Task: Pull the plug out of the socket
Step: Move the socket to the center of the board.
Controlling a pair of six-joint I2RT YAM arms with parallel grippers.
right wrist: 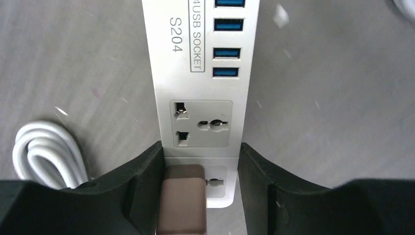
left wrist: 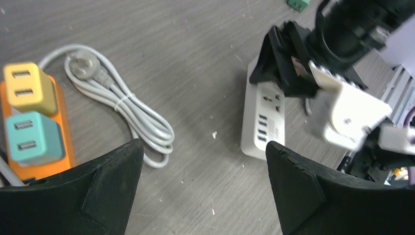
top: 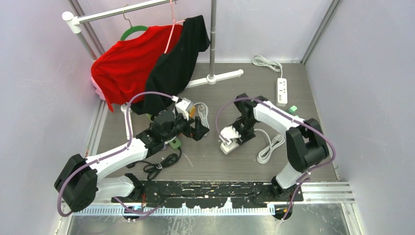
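A white socket strip (right wrist: 200, 88) lies on the grey floor, with a brown plug (right wrist: 182, 200) seated in its end socket. My right gripper (right wrist: 200, 149) straddles that end from above. Its fingers press both long sides of the strip, and the left finger lies against the plug. The top view shows the right gripper (top: 238, 138) down on the strip (top: 229, 145). My left gripper (left wrist: 203, 143) hovers open and empty over bare floor, left of the strip (left wrist: 264, 122). In the top view the left gripper (top: 200, 129) sits a short way left of the strip. The plug is hidden in both those views.
An orange power strip (left wrist: 49, 164) with yellow and teal adapters and a coiled grey cable (left wrist: 127, 112) lie by the left gripper. A second white strip (top: 281, 91) lies at the back right. A rack with red and black shirts (top: 147, 58) fills the back left. A white cord (top: 269, 144) trails right.
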